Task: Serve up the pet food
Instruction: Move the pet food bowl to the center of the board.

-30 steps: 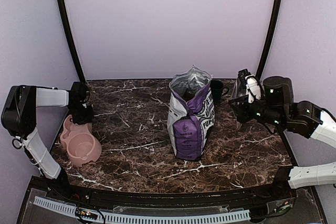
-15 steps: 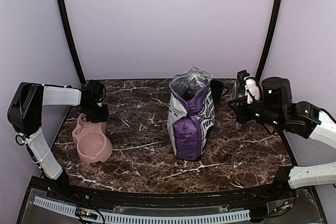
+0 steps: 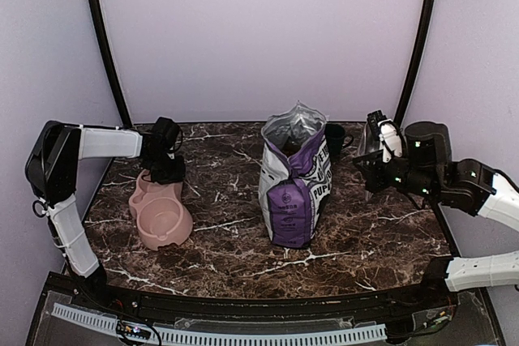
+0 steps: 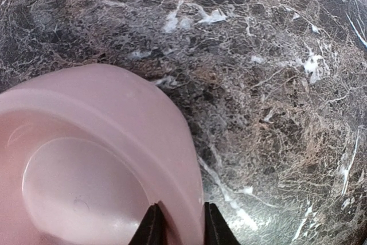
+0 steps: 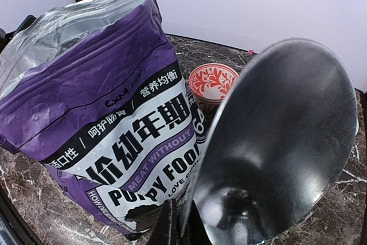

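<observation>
Pink double bowl [image 3: 162, 218]: near left on the tabletop [image 3: 227, 241]. Only my left wrist view shows its smooth pink basin close up.
My left claw [image 4: 182, 229]: clamped on the bowl's rim, one finger inside, one outside.
Bag [image 3: 294, 192]: upright mid-tabletop, top open. The right wrist view reads its print; the top view looks into its mouth.
Pet food [image 3: 286, 145]: a dark brown mass inside the bag's mouth, pellets too small to tell apart.
My right claw [image 5: 179, 228]: closed on the shiny scoop [image 5: 275, 142], in the air right of the bag.
Cup [image 5: 213, 80]: behind the bag, dark from above.
</observation>
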Robot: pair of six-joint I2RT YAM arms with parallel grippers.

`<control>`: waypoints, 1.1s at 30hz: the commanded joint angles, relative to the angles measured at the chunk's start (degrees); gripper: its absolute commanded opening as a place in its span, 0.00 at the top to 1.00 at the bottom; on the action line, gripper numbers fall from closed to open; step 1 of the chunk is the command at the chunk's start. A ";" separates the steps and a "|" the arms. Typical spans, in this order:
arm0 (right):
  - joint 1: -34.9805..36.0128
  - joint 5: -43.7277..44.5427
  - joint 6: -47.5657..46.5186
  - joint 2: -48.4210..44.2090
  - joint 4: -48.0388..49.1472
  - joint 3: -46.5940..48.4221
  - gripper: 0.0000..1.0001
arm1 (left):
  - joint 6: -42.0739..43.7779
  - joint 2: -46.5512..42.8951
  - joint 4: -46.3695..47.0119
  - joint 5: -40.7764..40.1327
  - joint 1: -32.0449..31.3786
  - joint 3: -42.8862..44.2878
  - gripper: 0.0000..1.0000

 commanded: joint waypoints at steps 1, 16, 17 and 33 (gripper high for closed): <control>-0.62 -0.24 0.20 -1.15 2.52 -0.55 1.00 | -3.11 1.57 0.69 5.23 -1.13 1.94 0.85; -0.88 -0.78 0.12 -0.63 2.90 -0.30 1.00 | -2.04 1.14 0.64 4.62 -1.98 2.18 0.76; -0.88 -0.84 0.12 -0.56 2.91 -0.27 1.00 | -1.88 0.81 0.71 4.56 -1.98 2.17 0.75; -0.88 -1.03 -0.04 -0.72 1.73 0.87 1.00 | 1.10 -6.48 1.15 4.85 -2.07 2.43 0.56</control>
